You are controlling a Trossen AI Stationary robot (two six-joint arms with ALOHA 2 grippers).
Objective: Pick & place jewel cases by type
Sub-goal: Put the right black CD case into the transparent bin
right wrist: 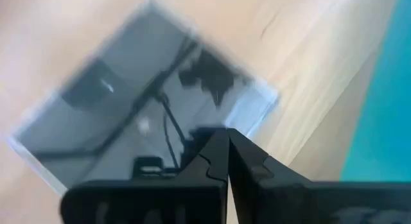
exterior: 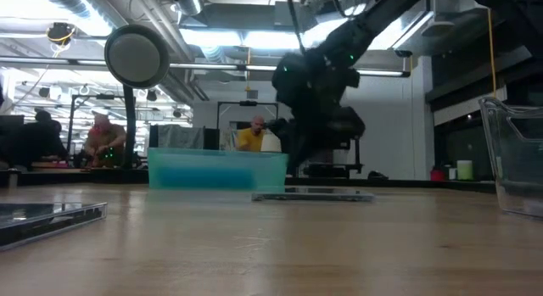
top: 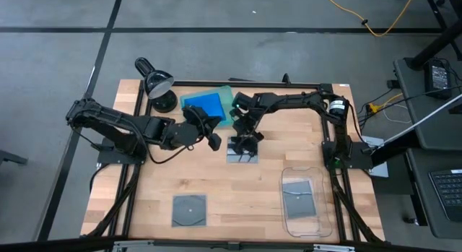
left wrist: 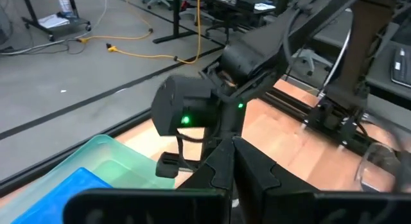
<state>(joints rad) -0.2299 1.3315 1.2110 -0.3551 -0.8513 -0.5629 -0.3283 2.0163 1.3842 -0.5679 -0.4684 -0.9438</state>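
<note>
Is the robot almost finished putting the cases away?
Partly. Blue cases already lie in the green tray, and one grey case lies in the clear tray. Right now the right gripper, jaws shut, hangs over a grey case mid-table, not holding it. Another grey case waits near the front. The left gripper is shut nearby.

We find no text, label, brand, number or sign that we can read on anything in these views.
</note>
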